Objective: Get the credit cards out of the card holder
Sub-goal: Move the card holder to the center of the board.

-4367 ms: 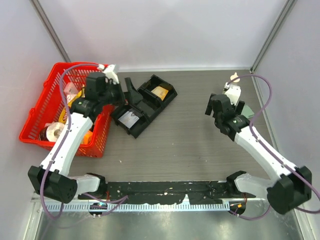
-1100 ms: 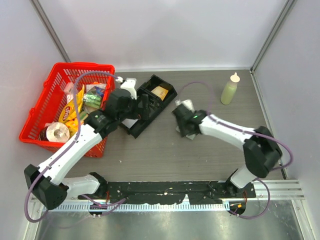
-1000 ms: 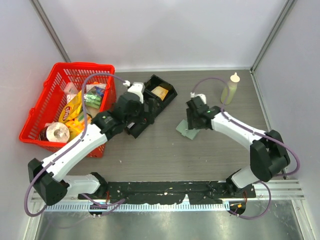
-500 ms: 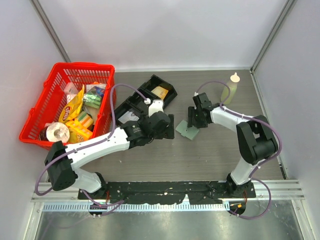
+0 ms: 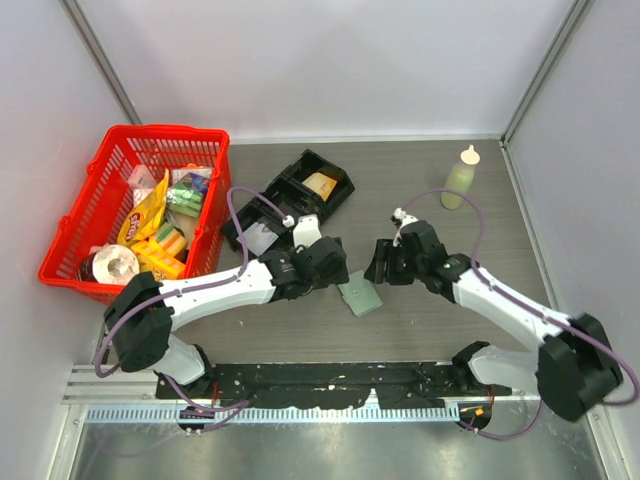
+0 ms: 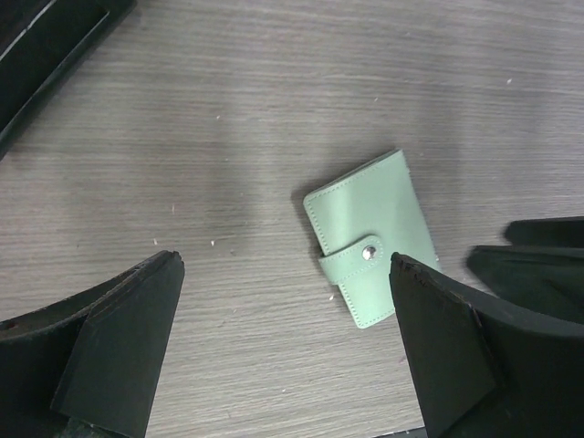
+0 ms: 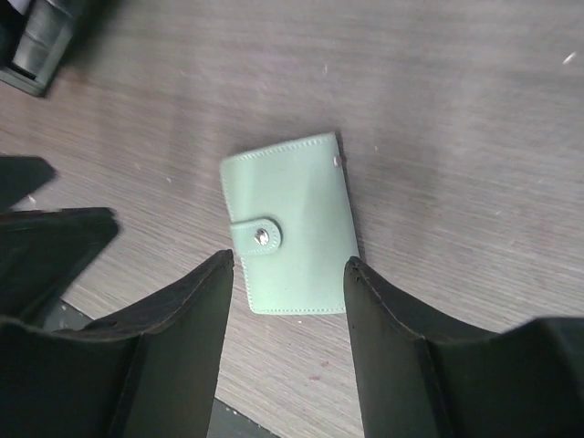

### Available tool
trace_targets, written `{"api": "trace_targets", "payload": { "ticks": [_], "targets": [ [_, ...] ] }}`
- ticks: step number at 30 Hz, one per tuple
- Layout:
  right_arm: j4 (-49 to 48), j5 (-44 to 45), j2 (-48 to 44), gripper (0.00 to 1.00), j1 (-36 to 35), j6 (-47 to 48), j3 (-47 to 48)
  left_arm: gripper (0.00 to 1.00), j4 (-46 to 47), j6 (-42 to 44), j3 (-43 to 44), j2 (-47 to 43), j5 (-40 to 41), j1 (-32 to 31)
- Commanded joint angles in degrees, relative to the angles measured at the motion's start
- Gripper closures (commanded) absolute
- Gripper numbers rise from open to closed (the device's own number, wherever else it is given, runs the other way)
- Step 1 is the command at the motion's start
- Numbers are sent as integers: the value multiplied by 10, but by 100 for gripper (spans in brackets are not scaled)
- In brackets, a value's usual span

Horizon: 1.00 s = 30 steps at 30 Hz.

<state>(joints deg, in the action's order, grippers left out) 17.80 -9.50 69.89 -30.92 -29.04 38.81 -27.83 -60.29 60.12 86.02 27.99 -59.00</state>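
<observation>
The card holder point(image 5: 360, 297) is a pale green wallet lying flat on the table, folded shut with its snap strap fastened. No credit cards show; they are hidden or out of view. My left gripper point(image 5: 340, 272) is open and empty, hovering just left of the holder. In the left wrist view the holder point(image 6: 370, 235) lies between the fingers, nearer the right one, with the gripper point(image 6: 283, 265) above it. My right gripper point(image 5: 378, 265) is open and empty, just right of and behind the holder. In the right wrist view the holder point(image 7: 292, 224) lies just ahead of the open gripper point(image 7: 287, 265).
A red basket point(image 5: 130, 215) full of packets stands at the back left. A black multi-compartment tray point(image 5: 290, 205) lies beside it. A pale green squeeze bottle point(image 5: 458, 180) stands at the back right. A black rail point(image 5: 330, 385) runs along the near edge.
The right gripper brought the holder from the right side to the middle and has let it go; it now lies nearer the front. The left arm swung from the basket towards it.
</observation>
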Motion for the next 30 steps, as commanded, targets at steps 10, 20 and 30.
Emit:
{"api": "trace_targets", "payload": {
  "ticks": [10, 20, 30],
  "targets": [
    [-59, 2, -51, 41, 29, -2, -30, 4, 35, -109, -32, 14, -8, -34],
    [-88, -107, 15, 55, 38, -14, -69, 20, 59, -119, -27, 53, -31, -38],
    [-165, -193, 3, 65, 12, -45, -108, 32, 48, -114, -23, 73, -28, -38]
  ]
}}
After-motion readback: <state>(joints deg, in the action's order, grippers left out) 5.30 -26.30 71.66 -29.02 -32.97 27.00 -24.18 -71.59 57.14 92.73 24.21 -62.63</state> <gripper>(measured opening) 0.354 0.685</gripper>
